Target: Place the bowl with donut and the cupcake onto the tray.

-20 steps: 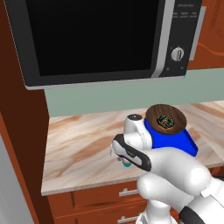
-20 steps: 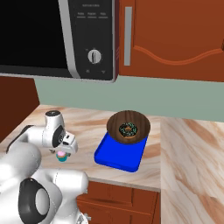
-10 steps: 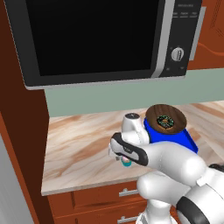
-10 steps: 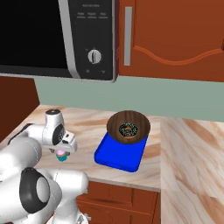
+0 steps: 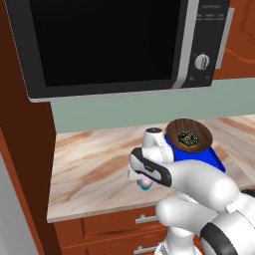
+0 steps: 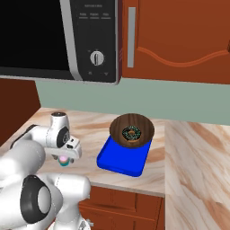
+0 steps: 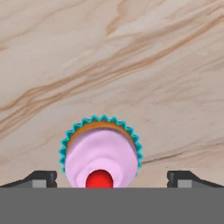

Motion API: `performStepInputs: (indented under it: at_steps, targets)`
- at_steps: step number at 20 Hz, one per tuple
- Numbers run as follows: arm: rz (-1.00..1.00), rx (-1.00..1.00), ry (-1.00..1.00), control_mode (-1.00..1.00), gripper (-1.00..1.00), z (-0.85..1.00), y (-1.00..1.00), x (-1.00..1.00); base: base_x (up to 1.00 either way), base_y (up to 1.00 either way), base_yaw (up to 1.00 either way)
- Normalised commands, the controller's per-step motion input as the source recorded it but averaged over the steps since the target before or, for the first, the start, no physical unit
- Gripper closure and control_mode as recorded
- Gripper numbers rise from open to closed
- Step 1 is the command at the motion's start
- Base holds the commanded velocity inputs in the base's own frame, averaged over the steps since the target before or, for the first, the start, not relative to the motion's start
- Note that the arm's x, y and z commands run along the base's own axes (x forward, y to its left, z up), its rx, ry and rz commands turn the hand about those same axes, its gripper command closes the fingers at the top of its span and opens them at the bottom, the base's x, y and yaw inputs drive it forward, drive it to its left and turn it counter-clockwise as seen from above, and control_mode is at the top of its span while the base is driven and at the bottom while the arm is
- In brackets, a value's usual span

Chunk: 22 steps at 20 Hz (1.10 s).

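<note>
The tiny cupcake (image 7: 101, 153), with its teal wrapper, pink frosting and red cherry, stands on the marble counter. It sits between the two fingertips of my gripper (image 7: 111, 177), which is open and wide of it on both sides. From the base views the hand hangs right over the cupcake (image 5: 145, 185) (image 6: 64, 160), left of the tray. The dark wooden bowl (image 6: 121, 126) (image 5: 174, 130) rests on the far end of the blue tray (image 6: 121, 161) (image 5: 214, 159). The chocolate donut (image 6: 131, 133) (image 5: 188, 138) lies in the bowl.
A black microwave (image 5: 114, 45) hangs above the counter, and wooden cabinet doors (image 6: 179, 40) are to its right. The counter's front edge (image 5: 99, 211) runs close in front of the cupcake. Bare marble (image 5: 89, 164) stretches left of my hand.
My arm has shifted only slightly around the cupcake. The cupcake, bowl, donut and tray stay where they were.
</note>
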Motion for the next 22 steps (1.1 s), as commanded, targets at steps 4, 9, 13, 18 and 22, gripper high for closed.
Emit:
performStepInputs:
  at_steps: [4, 9, 13, 18, 22]
  targets:
    - [0.0, 0.0, 0.06, -1.0, -1.0, -0.37, -0.21, -0.28, 0.0, 0.0, 0.0]
    - [0.0, 0.0, 0.0, -1.0, 1.0, -0.31, -0.01, -0.04, 0.0, 0.0, 0.0]
    - [0.0, 0.0, -0.04, -1.0, 1.0, -0.16, 0.01, 0.03, 0.0, 0.0, 0.0]
    - [0.0, 0.0, -0.03, -1.0, 1.0, -0.13, 0.0, 0.0, 0.0, 0.0, 0.0]
    - [0.0, 0.0, -0.02, -1.0, 1.0, -0.19, 0.0, 0.0, 0.0, 0.0, 0.0]
